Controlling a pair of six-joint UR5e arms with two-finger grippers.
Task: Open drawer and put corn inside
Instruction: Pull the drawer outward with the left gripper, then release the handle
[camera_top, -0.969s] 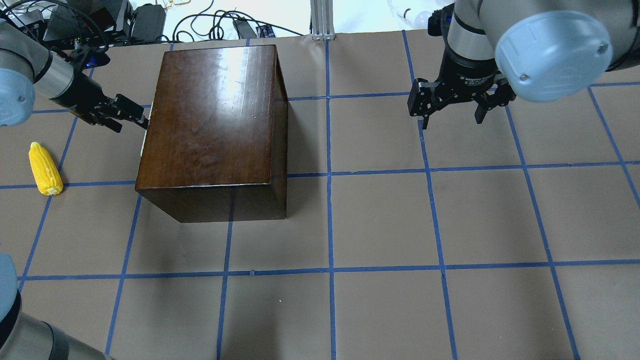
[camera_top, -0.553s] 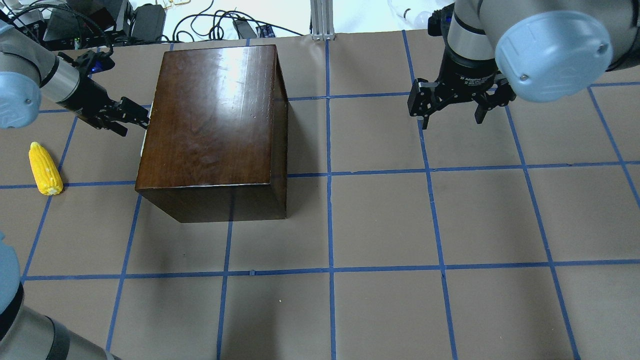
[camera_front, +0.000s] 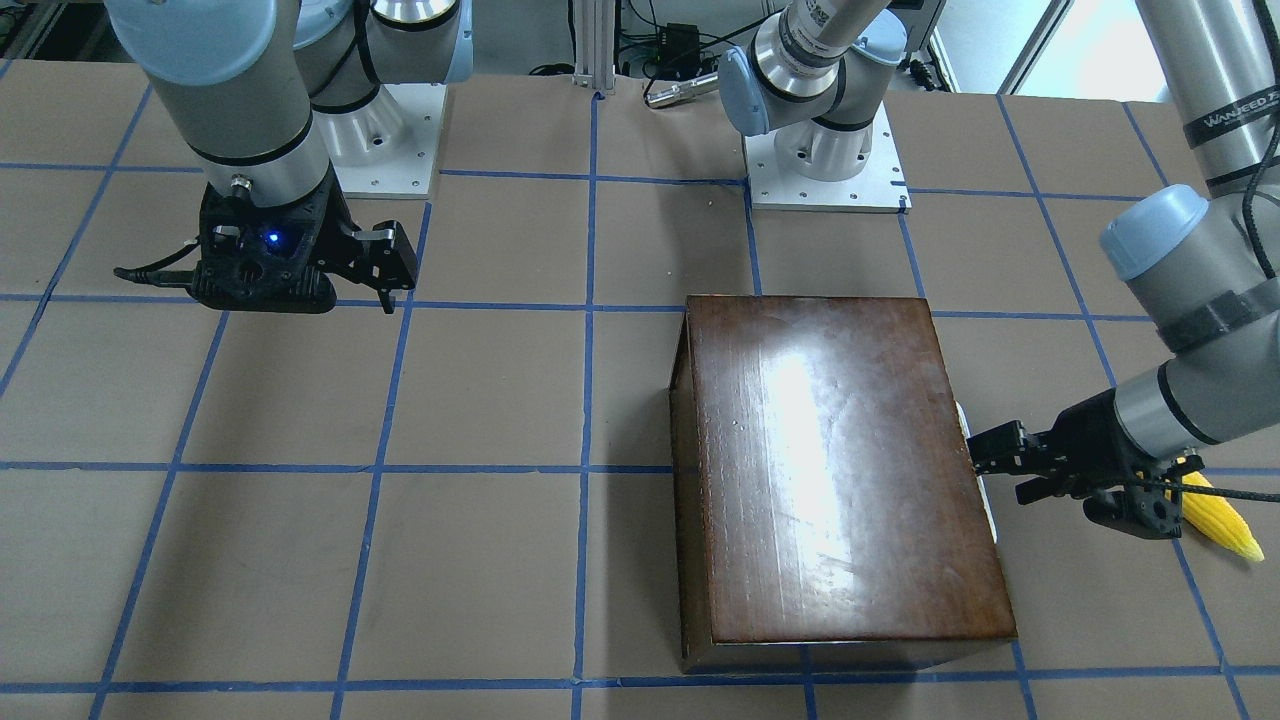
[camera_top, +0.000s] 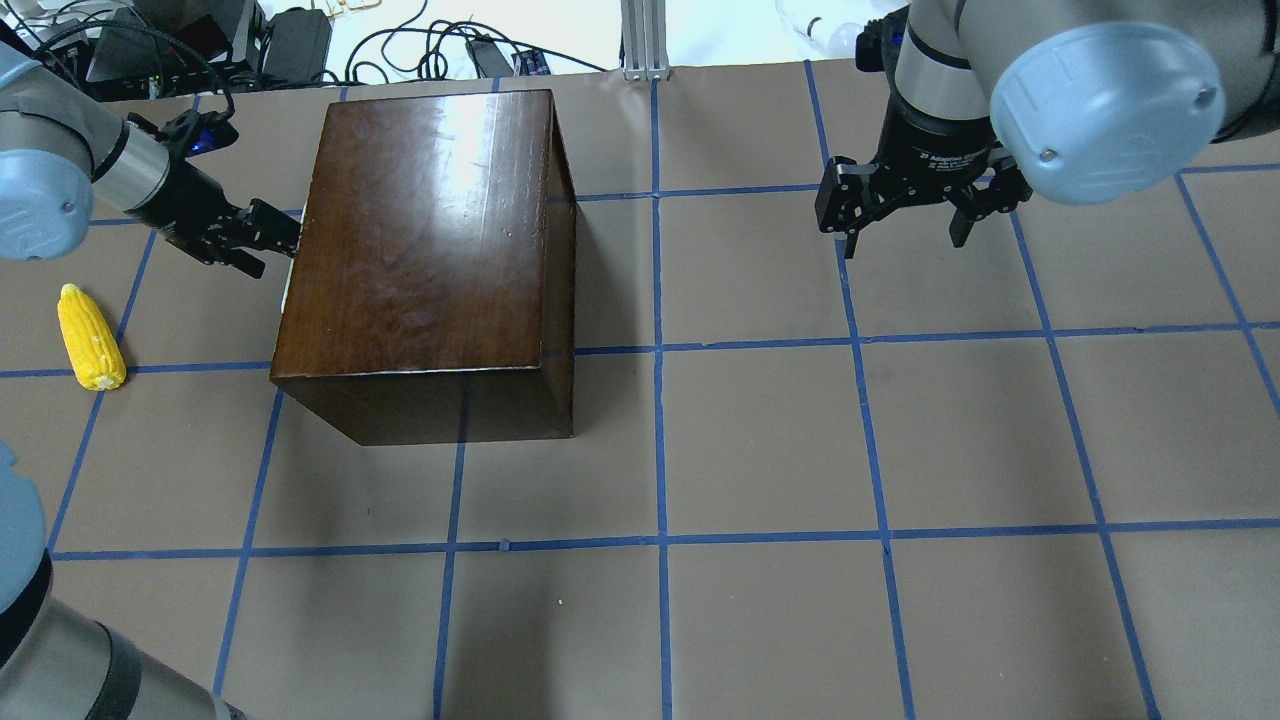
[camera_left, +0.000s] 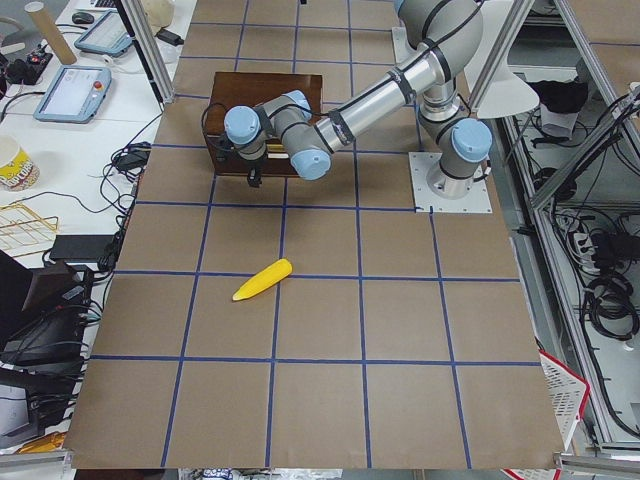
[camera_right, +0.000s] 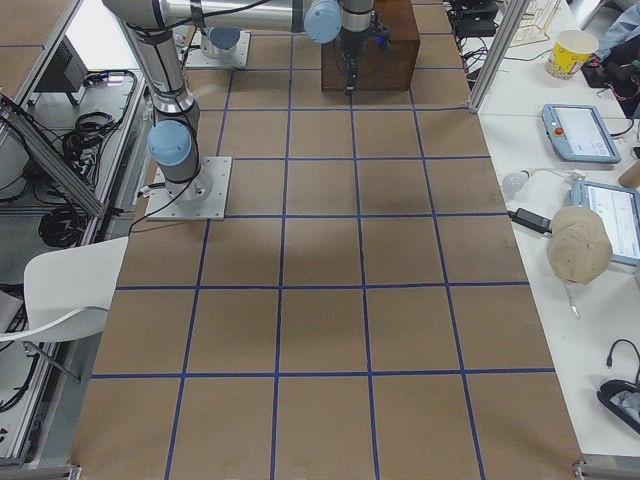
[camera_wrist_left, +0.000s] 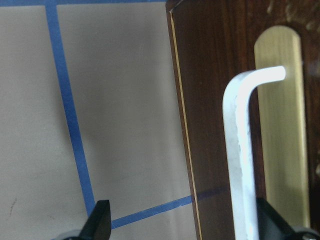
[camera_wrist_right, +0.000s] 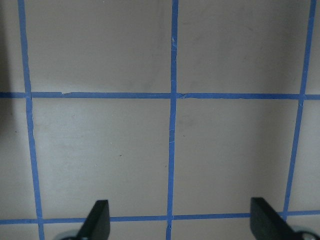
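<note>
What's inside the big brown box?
The inside is hidden. The top and walls of the box cover it, and the drawer with its silver handle looks shut. The corn lies outside on the table.

Left arm (camera_top: 110, 165) reaching in from 9 o'clock in the overhead view, left gripper (camera_top: 272, 245) low and angled steeply down, pointing toward 4 o'clock, jaws spread wide, right arm (camera_top: 1100, 100) at 1 o'clock, right gripper (camera_top: 905, 243) pointing straight down, jaws apart.

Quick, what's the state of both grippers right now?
Left gripper: open, fingers either side of the drawer handle, not closed on it.
Right gripper: open, holding nothing, over the table.
</note>
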